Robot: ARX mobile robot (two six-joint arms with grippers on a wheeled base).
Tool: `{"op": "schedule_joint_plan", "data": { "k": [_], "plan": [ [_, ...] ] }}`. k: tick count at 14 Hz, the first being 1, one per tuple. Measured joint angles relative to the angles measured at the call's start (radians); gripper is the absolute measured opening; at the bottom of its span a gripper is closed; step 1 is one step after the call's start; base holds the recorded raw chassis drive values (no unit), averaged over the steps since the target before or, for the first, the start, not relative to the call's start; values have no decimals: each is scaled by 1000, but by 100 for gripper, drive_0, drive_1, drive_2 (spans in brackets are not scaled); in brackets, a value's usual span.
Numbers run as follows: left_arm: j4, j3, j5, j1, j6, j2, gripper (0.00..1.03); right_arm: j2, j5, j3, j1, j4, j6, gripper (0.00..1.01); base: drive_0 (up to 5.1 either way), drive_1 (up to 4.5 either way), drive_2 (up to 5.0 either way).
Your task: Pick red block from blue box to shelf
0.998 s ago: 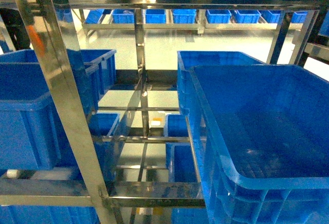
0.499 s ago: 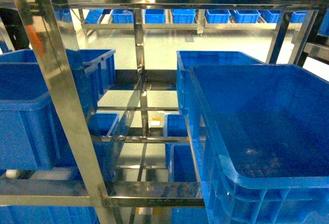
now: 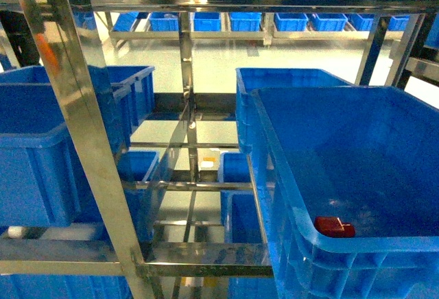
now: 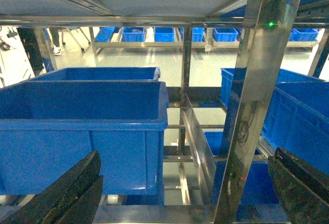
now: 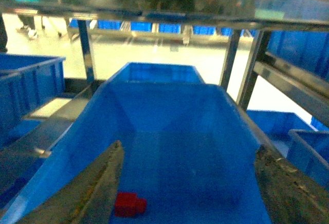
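Since the frame of half a second ago, the small glossy red plastic block (image 3: 335, 227) has appeared on the floor of the large blue plastic box (image 3: 288, 196) at the right of my head view, near its front wall; before, that spot showed only a dim blur. It seems to lie on its side, the round stud pointing sideways, but I cannot be sure. From the right wrist camera I see the same red block (image 5: 129, 204) on the box floor, low in the picture beside the left finger (image 5: 95, 190) of the right gripper (image 5: 195, 203). Both fingers stand wide apart and hold nothing, and their bases are cut off by the lower edge. The left gripper (image 4: 180, 196) also stands spread wide and empty, only two dark fingers showing at the lower corners, in front of another blue plastic crate (image 4: 82, 126). The tall shiny stainless-steel shelf (image 3: 79, 127) frames every view; its top and feet are out of frame. No arm is visible in the head view.
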Motion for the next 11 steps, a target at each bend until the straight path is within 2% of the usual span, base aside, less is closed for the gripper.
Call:
{"op": "schedule_joint_plan", "data": {
  "k": [1,4,5,6,7,8,11],
  "plan": [
    [0,0,0,0,0,0,98,-44,-14,-7,-29,-10,7,64,0,0,0],
    [0,0,0,0,0,0,98,-152,-74,-53,-79,-93,17,25,0,0,0],
    [0,0,0,0,0,0,98,-193,-139,-58,-128,-121,20,12,0,0,0],
    [1,0,0,0,0,0,98,-231,-169,-64,-187,-145,20,1,0,0,0],
    [0,0,0,0,0,0,98,-237,-171,-92,-194,-96,23,2,0,0,0],
    [1,0,0,0,0,0,98,-260,-185,-95,-185,-142,22,2,0,0,0],
    [0,0,0,0,0,0,98,-369,-186,-95,-187,-235,23,2,0,0,0]
  ]
}}
